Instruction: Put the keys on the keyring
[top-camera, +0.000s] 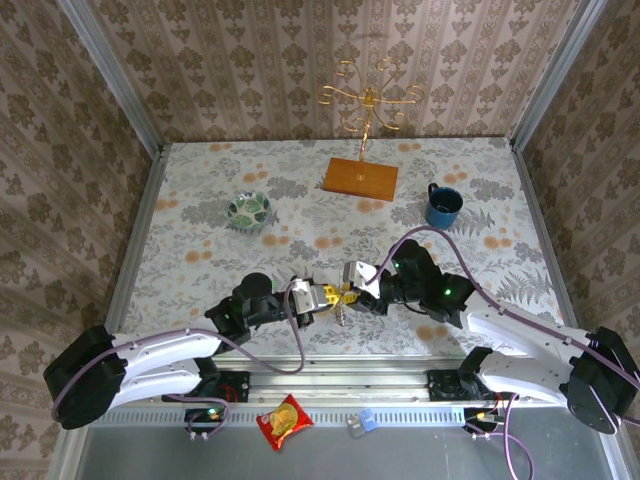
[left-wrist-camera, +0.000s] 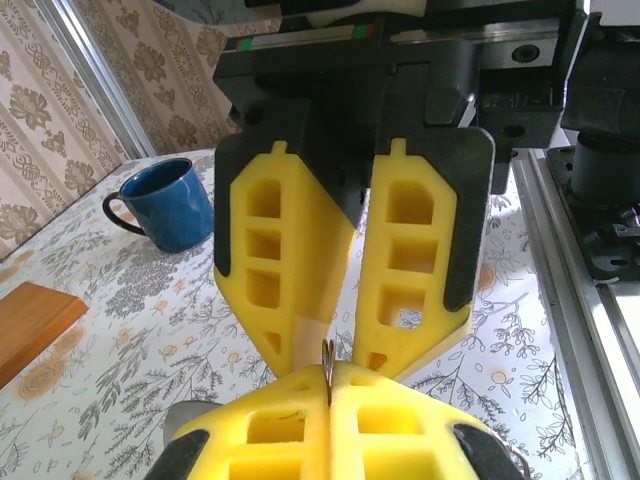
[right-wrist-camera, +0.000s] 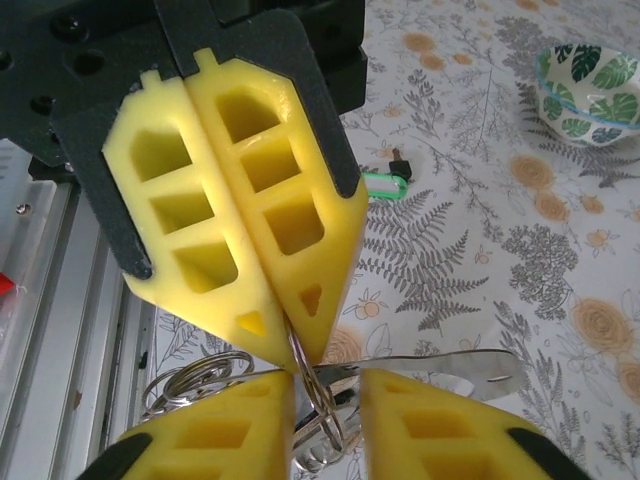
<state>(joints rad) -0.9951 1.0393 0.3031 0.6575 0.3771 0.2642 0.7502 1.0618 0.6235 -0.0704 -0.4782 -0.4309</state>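
The left gripper (top-camera: 328, 297) and right gripper (top-camera: 356, 283) are meeting tip to tip above the near middle of the table (top-camera: 200, 260), close to the rail (top-camera: 330, 372). The left gripper is squeezing fully closed, its yellow fingertips pinching the thin wire of the keyring (right-wrist-camera: 302, 358). From its own wrist camera the ring is showing edge-on, standing upright as a narrow metal line rising from between the pads. More steel loops of the keyring are bunching just beside and below that pinch, spreading toward the rail side. The right gripper is standing partly open, with a clear gap between its fingers, and the loops are sitting inside that gap; whether either pad is actually pressing on them is hard to tell from these angles. A silver key (right-wrist-camera: 440, 367) is reaching out sideways from the loops, flat face up. Its long axis is running nearly level across the right wrist view, and its slotted end is pointing away from the rail, toward the open table. The green-headed key (right-wrist-camera: 385, 184) is lying flat on the table well apart from both grippers, beyond the left fingers, its long axis running across that view with the small dark end pointing toward the patterned bowl (right-wrist-camera: 590, 80)
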